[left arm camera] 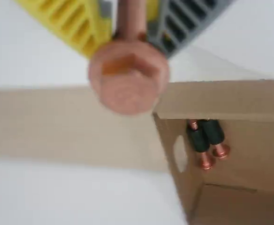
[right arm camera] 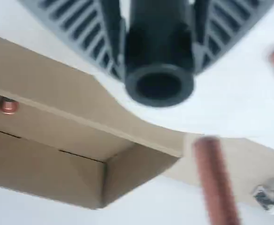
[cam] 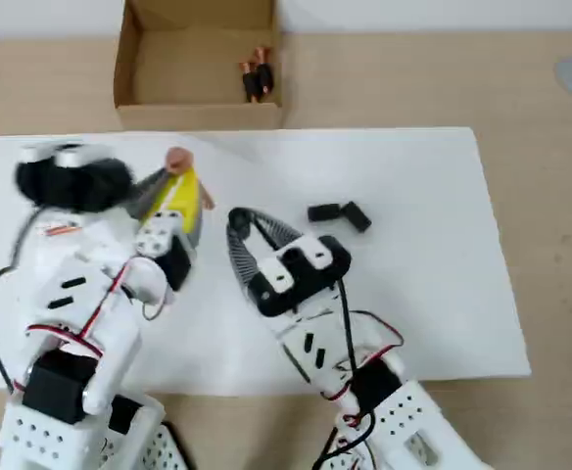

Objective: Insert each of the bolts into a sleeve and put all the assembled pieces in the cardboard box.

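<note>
Bolt point(left arm camera: 127, 79) clamped between left jaws; sleeve point(right arm camera: 159, 47) clamped between right jaws.

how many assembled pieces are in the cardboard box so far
2. Both assembled pieces lie side by side at the cardboard box's right wall, seen from above; its near wall could hide more.

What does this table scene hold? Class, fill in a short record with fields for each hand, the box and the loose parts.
Left hand: shut on a copper-coloured metal bolt, head pointing outward
Right hand: shut on a black cylindrical sleeve, open end outward
Brown cardboard box: holds two assembled bolt-and-sleeve pieces by one wall
Loose parts: two more black sleeves lying on the white sheet
</note>
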Motion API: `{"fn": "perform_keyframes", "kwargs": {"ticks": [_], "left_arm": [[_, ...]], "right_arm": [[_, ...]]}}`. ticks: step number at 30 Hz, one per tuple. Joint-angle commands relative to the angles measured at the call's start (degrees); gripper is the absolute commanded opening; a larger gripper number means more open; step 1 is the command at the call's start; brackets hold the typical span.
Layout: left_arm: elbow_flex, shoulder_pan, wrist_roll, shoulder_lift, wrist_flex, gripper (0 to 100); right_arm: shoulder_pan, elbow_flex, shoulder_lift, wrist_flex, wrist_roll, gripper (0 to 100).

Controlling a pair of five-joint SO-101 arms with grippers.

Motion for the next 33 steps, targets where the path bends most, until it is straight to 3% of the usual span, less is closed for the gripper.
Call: {"fn": "perform_keyframes", "kwargs": {"ticks": [1,11,24,33], "left_arm": [[3.3,-3.4,8.2,-4.5,-1.5,1],[16.7,-1.2,4.0,-19.6,-1.7,1],[16.6,-0.2,3.6,-21.7,-8.8,1],[10.5,6.9,3.7,-21.6,0.6,1]], "right_arm": [[-0.9,-0.1,-1.1,-1.6,-0.2,1.1],[-3.0,0.0,-0.7,-1.2,-0.1,1.1],[-4.0,0.0,-0.6,1.0,-0.4,1.1],[-4.0,0.0,-0.9,4.0,-0.4,1.1]]}}
